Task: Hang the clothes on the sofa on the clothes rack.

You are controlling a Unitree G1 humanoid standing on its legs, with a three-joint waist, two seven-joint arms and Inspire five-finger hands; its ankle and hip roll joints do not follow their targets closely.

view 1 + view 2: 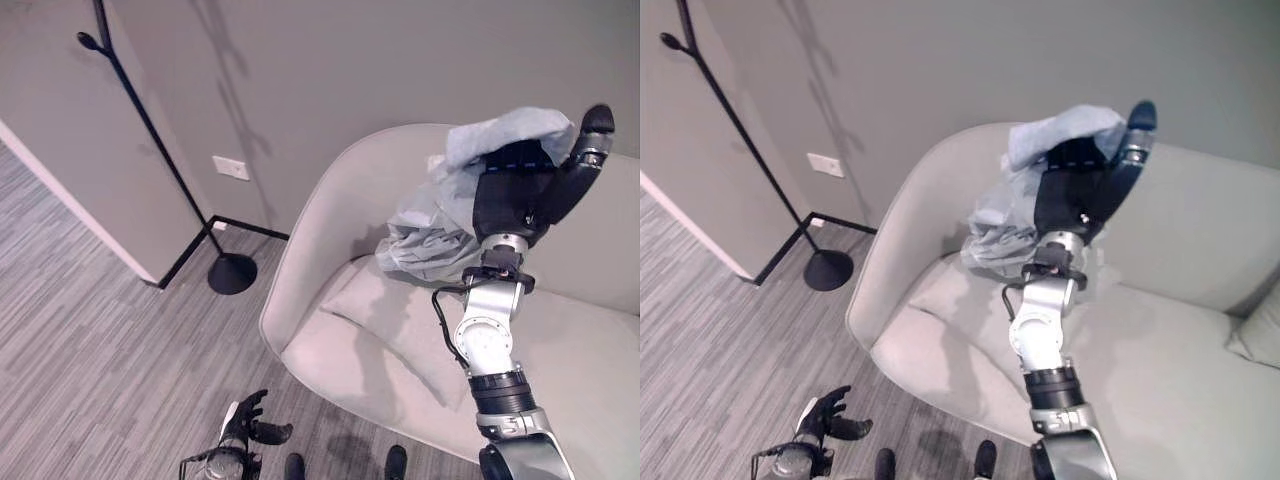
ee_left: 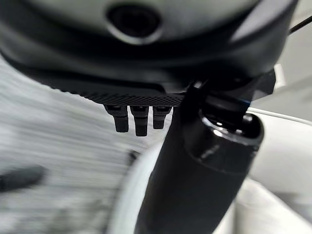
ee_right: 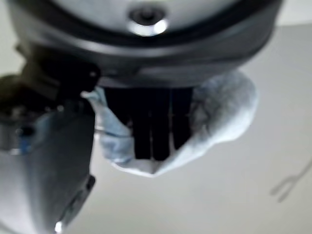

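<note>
The right hand (image 1: 520, 200) is reaching up in front of the sofa's backrest, its fingers curling into a bunched pale blue garment (image 1: 440, 220) and its thumb sticking up beside the cloth; in the right wrist view the dark fingers (image 3: 151, 131) are lying pressed into a fold of the same cloth (image 3: 219, 112), so the hand is gripping it. The garment is hanging lifted from the hand, its lower folds trailing down toward the seat at the sofa's left end, over a pale cushion (image 1: 400, 320). The left hand (image 1: 250, 420) is hanging low near the floor, well apart from the sofa, with its fingers spreading loosely and holding nothing. The sofa (image 1: 330, 250) is light grey-beige with a rounded, curving back, standing against a plain grey wall. To its left a black coat rack (image 1: 150, 130) is rising on a thin pole from a round base (image 1: 232, 272) on the floor, with nothing hanging from its top pegs. A white wall socket (image 1: 231, 167) is sitting low on the wall between rack and sofa. No writing is legible anywhere. The floor is carrying grey striped carpet (image 1: 80, 340).
</note>
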